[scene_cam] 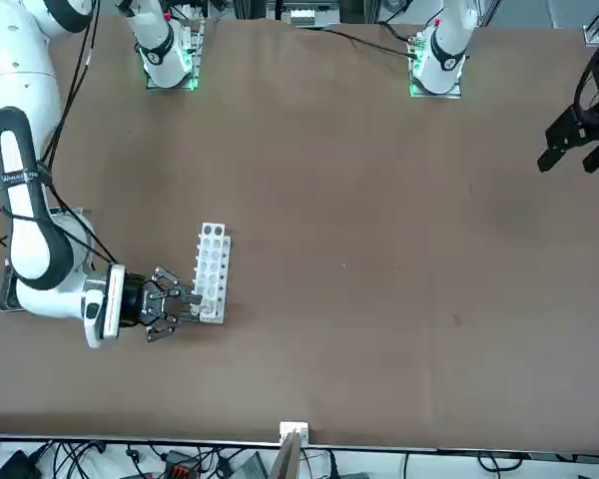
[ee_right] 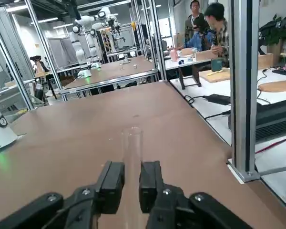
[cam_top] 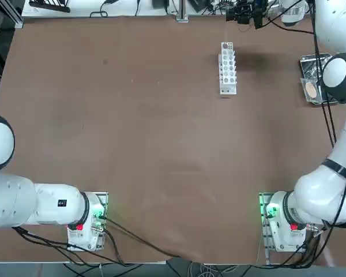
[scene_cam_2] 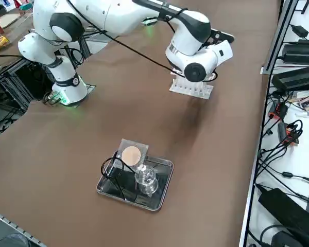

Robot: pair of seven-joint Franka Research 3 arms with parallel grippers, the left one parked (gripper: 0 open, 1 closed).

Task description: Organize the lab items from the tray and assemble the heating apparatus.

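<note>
Right claw (ee_right: 132, 188) hovering level at the white rack (scene_cam: 212, 271), nearly closed and pinching a clear glass tube (ee_right: 132, 152). Tray (scene_cam_2: 162, 195) sitting near the table's right edge, still holding the mesh square (scene_cam_2: 131, 154) and wire stand (scene_cam_2: 113, 177). Leaving broad bare tabletop (cam_top: 132, 144) around.

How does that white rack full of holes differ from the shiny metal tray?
The white holed plastic rack is narrow and upright; the shiny rectangular metal tray is low and flat. The tray holds a tan-centred mesh square; the right pincer, gripping a clear tube, is at the rack. Both sit on the brown table.
</note>
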